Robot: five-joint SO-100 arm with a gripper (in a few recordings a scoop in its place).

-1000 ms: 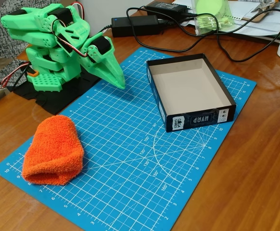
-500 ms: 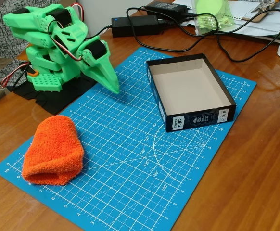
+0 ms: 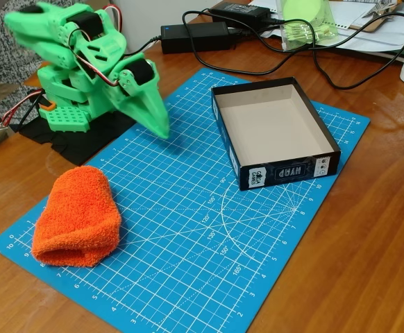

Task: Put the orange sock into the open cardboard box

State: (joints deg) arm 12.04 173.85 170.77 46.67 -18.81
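Green arm folded low, claw (image 3: 162, 130) tip-down over blue mat (image 3: 188, 229).

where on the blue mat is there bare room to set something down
Bare: the wide stretch of cutting mat between the orange sock and the open cardboard box, down to its near edge. Crowded: the far left corner under the gripper, and behind the mat, cables.

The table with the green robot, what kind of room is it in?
Probably a hobby desk or a home workshop. The wooden table carries a blue cutting mat with a grid, black power adapters with tangled cables, and papers at the back edge.
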